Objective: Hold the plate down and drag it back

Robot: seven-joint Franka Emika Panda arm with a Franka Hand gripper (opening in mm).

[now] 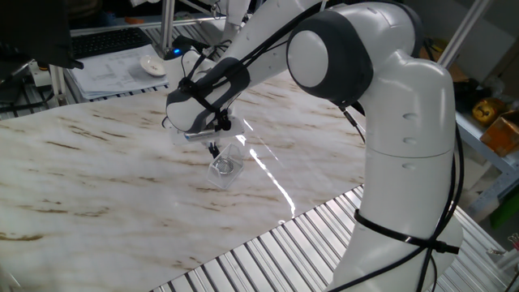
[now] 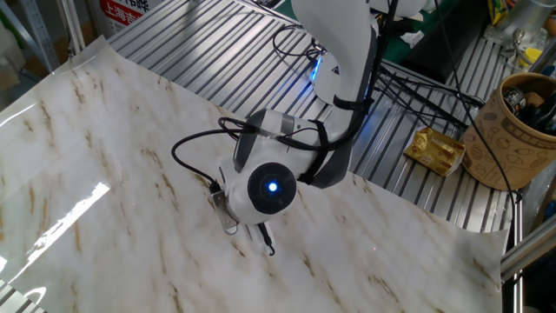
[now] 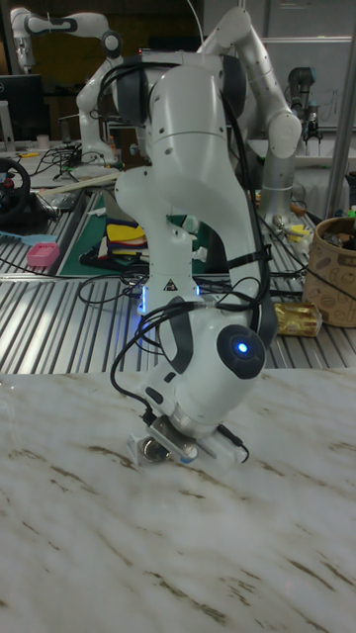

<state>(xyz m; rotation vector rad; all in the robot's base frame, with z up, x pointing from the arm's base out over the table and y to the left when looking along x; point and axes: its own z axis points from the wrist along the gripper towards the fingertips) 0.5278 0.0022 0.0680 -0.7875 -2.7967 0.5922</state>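
On the left side of one fixed view, a white dish [image 1: 153, 64] sits far back on a shelf, well away from the work. Near the middle of that view, the pincer [image 1: 213, 149] points down at the marble bench [image 1: 97, 186]. Its dark tips look close together, and they are fully closed. They hold nothing.

Just below and to the right of the tips lies a clear plastic piece [image 1: 228, 168]. The plate [image 1: 225, 167], a tiny shiny ring, sits in the middle of it. The tips seem to be at the edge of the clear piece, not on the plate. I cannot tell if they touch it.

In the other fixed view, the round arm head hides the plate and the dark pincer [image 2: 267, 242] tips.

What could go wrong? The plate is small and smooth. If the tips press off-centre, it may flip or slide away. If they push too lightly, they may slip and leave it behind.
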